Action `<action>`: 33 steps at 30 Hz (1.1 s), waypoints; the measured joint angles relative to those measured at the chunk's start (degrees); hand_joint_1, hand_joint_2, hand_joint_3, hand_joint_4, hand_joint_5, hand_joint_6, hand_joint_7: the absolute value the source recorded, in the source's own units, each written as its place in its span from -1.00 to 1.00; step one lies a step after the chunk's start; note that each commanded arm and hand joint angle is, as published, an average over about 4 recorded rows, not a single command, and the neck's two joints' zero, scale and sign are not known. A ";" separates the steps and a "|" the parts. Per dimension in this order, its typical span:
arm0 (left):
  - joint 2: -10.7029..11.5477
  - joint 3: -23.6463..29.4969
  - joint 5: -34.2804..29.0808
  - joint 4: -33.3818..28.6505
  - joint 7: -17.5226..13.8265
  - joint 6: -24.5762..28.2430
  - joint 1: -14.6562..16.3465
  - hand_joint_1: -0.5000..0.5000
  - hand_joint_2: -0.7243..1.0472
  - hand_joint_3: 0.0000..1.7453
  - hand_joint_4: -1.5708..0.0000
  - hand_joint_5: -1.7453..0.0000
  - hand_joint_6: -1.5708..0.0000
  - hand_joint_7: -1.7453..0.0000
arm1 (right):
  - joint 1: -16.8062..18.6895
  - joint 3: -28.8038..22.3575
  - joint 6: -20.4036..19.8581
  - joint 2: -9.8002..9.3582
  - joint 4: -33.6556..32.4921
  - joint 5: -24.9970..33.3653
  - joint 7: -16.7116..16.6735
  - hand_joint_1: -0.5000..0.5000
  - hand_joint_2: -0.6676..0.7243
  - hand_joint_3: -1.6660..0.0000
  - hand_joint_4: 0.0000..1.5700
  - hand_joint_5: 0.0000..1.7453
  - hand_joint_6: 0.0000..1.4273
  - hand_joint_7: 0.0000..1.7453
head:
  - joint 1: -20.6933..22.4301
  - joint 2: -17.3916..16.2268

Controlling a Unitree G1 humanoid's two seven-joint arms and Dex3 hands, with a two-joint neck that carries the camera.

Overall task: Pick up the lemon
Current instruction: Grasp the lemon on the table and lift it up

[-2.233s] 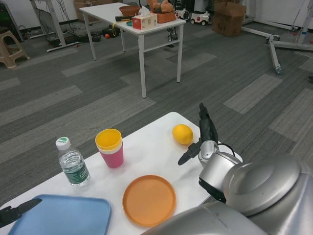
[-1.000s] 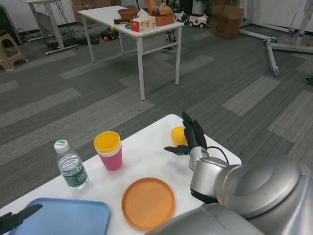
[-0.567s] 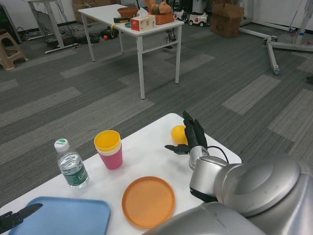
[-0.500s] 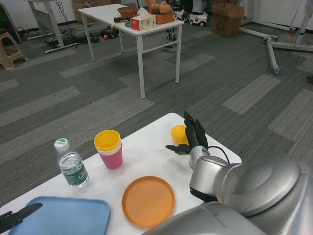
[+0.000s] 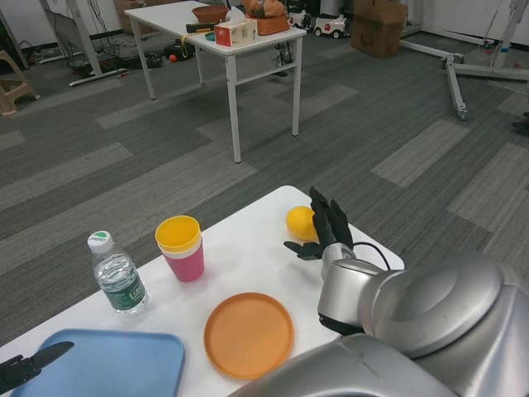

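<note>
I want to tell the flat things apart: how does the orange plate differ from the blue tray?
The orange plate is round; the blue tray is rectangular with rounded corners. The plate sits near the table's middle; the tray lies at the left, cut off by the picture's bottom edge. Both are shallow, hold nothing, and rest on the white table.

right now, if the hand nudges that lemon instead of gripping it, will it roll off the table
Probably. The lemon is rounded and smooth, so it likely rolls. It lies near the table's far edge, with the right hand at its near side, so a nudge could send it over.
</note>
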 measured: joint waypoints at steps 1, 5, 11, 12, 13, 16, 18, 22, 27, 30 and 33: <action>0.00 -0.06 0.00 0.00 0.00 0.00 0.00 -0.29 -0.50 -0.90 1.00 1.00 1.00 0.92 | 0.00 0.13 0.19 0.00 0.00 -0.02 0.01 -0.92 -0.82 0.24 -1.00 -1.00 -1.00 -1.00 | -0.04 -0.02; 0.00 -0.37 0.01 -0.01 0.00 0.00 0.00 -0.29 -0.50 -0.90 1.00 1.00 1.00 0.92 | 0.00 0.54 0.79 -0.01 0.00 -0.09 0.03 -0.92 -0.82 0.24 -1.00 -1.00 -1.00 -1.00 | 0.02 -0.11; 0.00 -0.74 0.04 -0.06 0.00 0.00 0.00 -0.26 -0.50 -0.90 1.00 1.00 1.00 0.92 | -0.02 0.78 1.21 -0.16 -0.03 -0.15 0.03 -0.92 -0.82 0.19 -1.00 -1.00 -1.00 -1.00 | -0.29 -0.70; 0.00 -0.81 0.06 -0.08 0.00 0.00 0.00 -0.24 -0.50 -0.90 1.00 1.00 1.00 0.92 | -0.05 0.93 1.38 -0.21 -0.02 -0.15 0.02 -0.92 -0.82 0.14 -1.00 -1.00 -1.00 -1.00 | -0.47 -0.83; 0.00 -0.91 0.08 -0.11 0.00 0.00 0.00 -0.24 -0.50 -0.90 1.00 1.00 1.00 0.92 | -0.14 1.14 1.56 -0.25 -0.02 -0.15 0.01 -0.92 -0.82 0.07 -1.00 -1.00 -1.00 -1.00 | -0.62 -0.94; 0.00 -1.37 0.13 -0.15 0.00 0.00 0.00 -0.24 -0.50 -0.90 1.00 1.00 1.00 0.92 | -0.64 2.02 1.85 -0.29 -0.04 -0.16 -0.03 -0.92 -0.77 -0.07 -1.00 -1.00 -1.00 -1.00 | -0.99 -1.25; 0.00 -1.65 0.13 -0.15 0.00 0.00 0.00 -0.24 -0.50 -0.90 1.00 1.00 1.00 0.92 | -0.78 2.43 1.88 -0.30 -0.06 -0.19 -0.04 -0.92 -0.73 -0.14 -1.00 -1.00 -1.00 -1.00 | -1.16 -1.41; 0.00 -1.90 0.13 -0.15 0.00 0.00 -0.01 -0.24 -0.50 -0.90 1.00 1.00 1.00 0.92 | -0.80 2.87 1.92 -0.30 -0.05 -0.26 -0.05 -0.92 -0.73 -0.24 -1.00 -0.92 -1.00 -1.00 | -1.29 -1.66; 0.00 -1.94 0.12 -0.15 0.00 0.00 -0.04 -0.24 -0.50 -0.90 1.00 1.00 1.00 0.92 | -0.80 3.04 1.93 -0.30 -0.04 -0.26 -0.06 -0.92 -0.73 -0.29 -1.00 -0.83 -1.00 -0.96 | -1.22 -1.60; 0.00 -1.97 0.10 -0.14 0.00 0.00 -0.07 -0.24 -0.50 -0.90 1.00 1.00 1.00 0.92 | -0.80 3.04 1.93 -0.29 -0.04 -0.26 -0.06 -0.92 -0.73 -0.33 -1.00 -0.78 -1.00 -0.98 | -1.14 -1.55; 0.00 -1.97 0.09 -0.14 0.00 0.00 -0.07 -0.24 -0.50 -0.90 1.00 1.00 1.00 0.92 | -0.80 3.04 1.92 -0.29 -0.03 -0.31 -0.06 -0.92 -0.70 -0.33 -1.00 -0.75 -1.00 -0.98 | -1.06 -1.57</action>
